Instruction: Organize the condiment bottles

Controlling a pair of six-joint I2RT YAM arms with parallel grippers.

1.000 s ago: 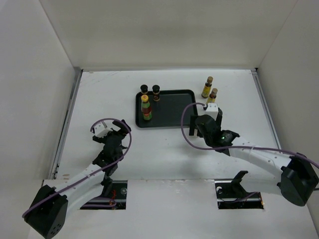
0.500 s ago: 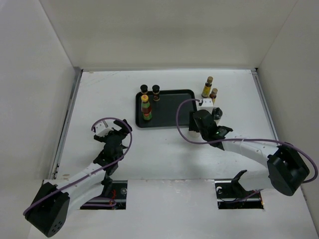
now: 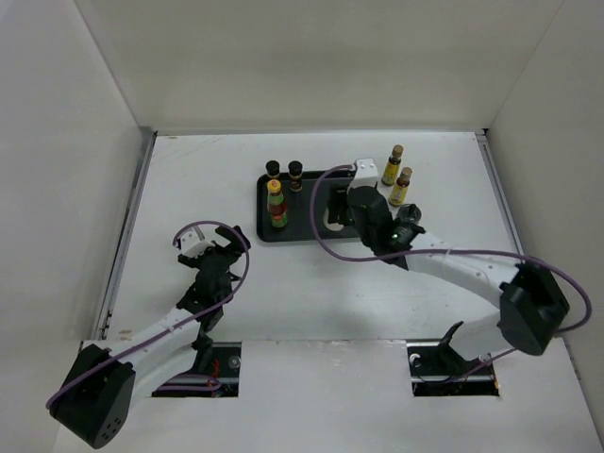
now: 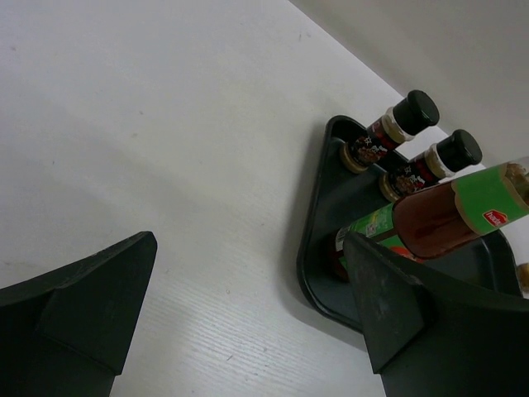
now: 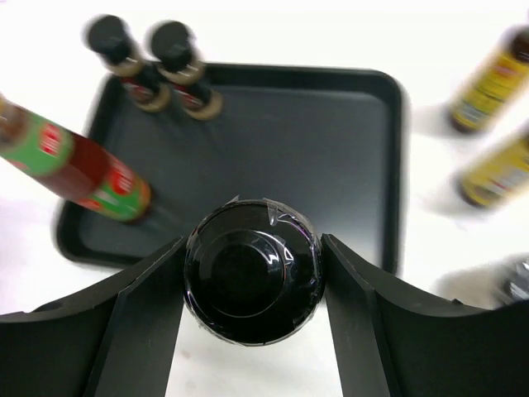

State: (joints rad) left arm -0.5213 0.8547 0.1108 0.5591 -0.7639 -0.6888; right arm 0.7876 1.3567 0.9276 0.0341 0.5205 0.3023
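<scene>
Placing step: squat dark-capped jar (image 5: 252, 273) pinched by right fingers (image 5: 140, 331) over flat black tray (image 5: 331, 132); lowering + release prob needed next; left fingers (image 4: 83, 306) spread.

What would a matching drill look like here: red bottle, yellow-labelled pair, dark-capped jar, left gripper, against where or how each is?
1. red bottle
2. yellow-labelled pair
3. dark-capped jar
4. left gripper

A. on the table, right of the tray
B. open, holding nothing
C. standing on the tray
D. held in the right gripper

Pairs: 1-C, 2-A, 3-D, 4-B
</scene>
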